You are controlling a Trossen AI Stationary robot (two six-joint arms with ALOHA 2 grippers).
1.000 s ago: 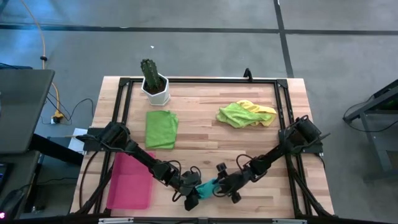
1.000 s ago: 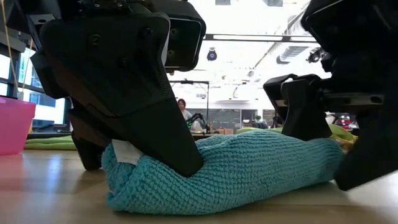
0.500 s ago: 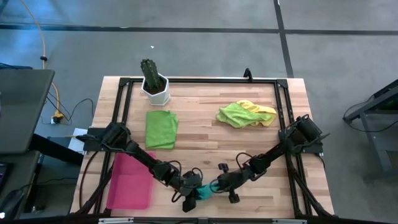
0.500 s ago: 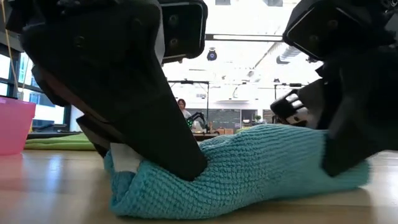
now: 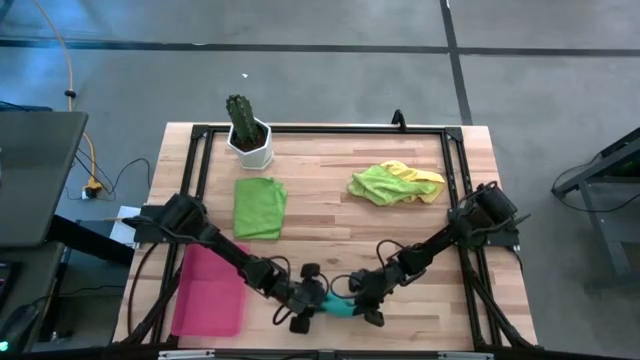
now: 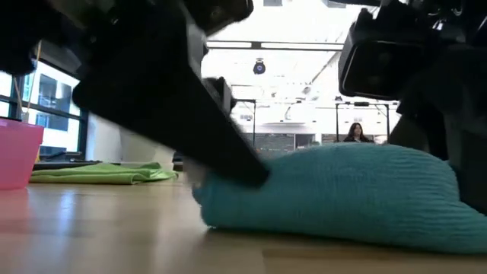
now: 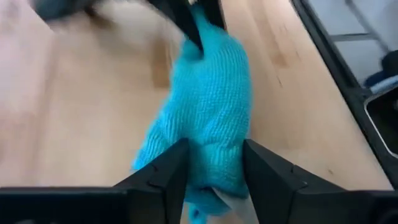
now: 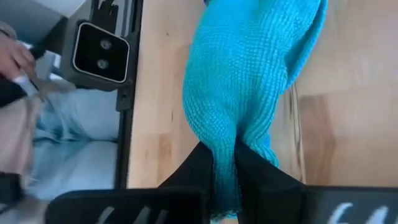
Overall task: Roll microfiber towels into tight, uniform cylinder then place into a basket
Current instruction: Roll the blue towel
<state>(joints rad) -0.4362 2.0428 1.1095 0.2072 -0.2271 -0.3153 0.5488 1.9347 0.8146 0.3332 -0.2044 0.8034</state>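
On the desk [image 5: 330, 230], the rolled towel [image 5: 335, 305] lies at the near edge, about midway across, between the open left pincer [image 5: 310, 305] at its left end and the right pincer [image 5: 358, 298] gripping its right end. The basket [image 5: 209, 291] lies flat at the near left, with a folded towel [image 5: 259, 207] behind it and the potted cactus [image 5: 247, 131] farther back near the far left corner. Across the desk toward the far right sits a loose heap of towels [image 5: 395, 183], seemingly two bunched one over the other.

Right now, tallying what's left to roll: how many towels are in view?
4: teal towel between both grippers at the near edge; green towel flat mid-left; lime green towel atop yellow towel, far right.
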